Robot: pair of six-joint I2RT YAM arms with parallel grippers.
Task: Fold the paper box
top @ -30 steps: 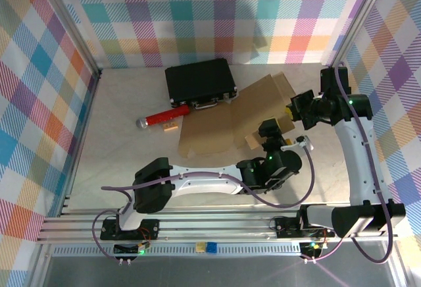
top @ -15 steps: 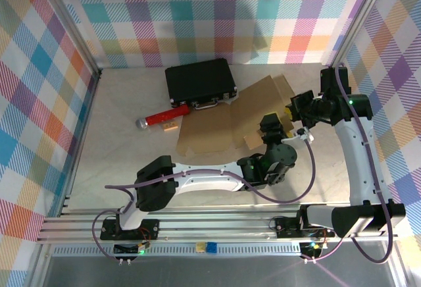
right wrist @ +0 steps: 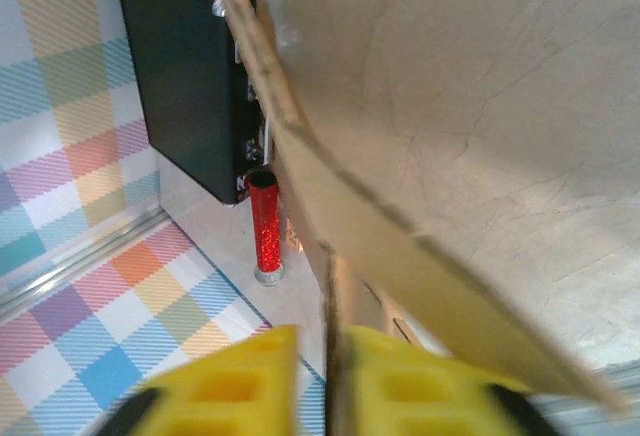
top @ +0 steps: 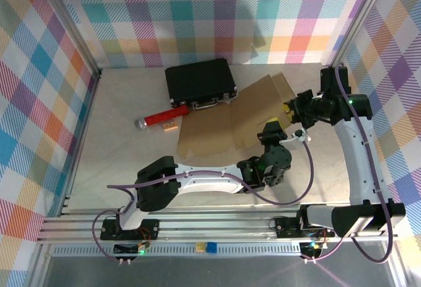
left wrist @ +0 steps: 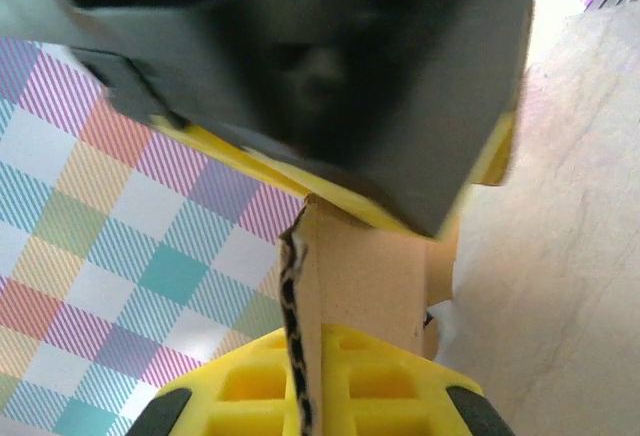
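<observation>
Although the paper box [top: 220, 126] is seen from the top external camera lying mostly flat at the centre of the frame, just below the black case [top: 200, 83] and right of the red tube [top: 163, 116], its right-hand part is lifted off the table. The folding is therefore judged barely begun: only 1 wall is being stood up, and the other sides and the lid are left to be formed. At that right edge the left gripper [top: 271, 131] and the right gripper [top: 290, 110] are placed close together on the sheet. From the left wrist, 1 brown flap is shown upright and pinched between the 2 yellow pads [left wrist: 300, 386], so this claw is clenched on the cardboard, whose corrugated cut edge is exposed. From the right wrist, a raised panel, plain, matt and faintly creased, is spread across the upper right, with an edge run down between the yellow fingers [right wrist: 240, 386]; it is being released.
</observation>
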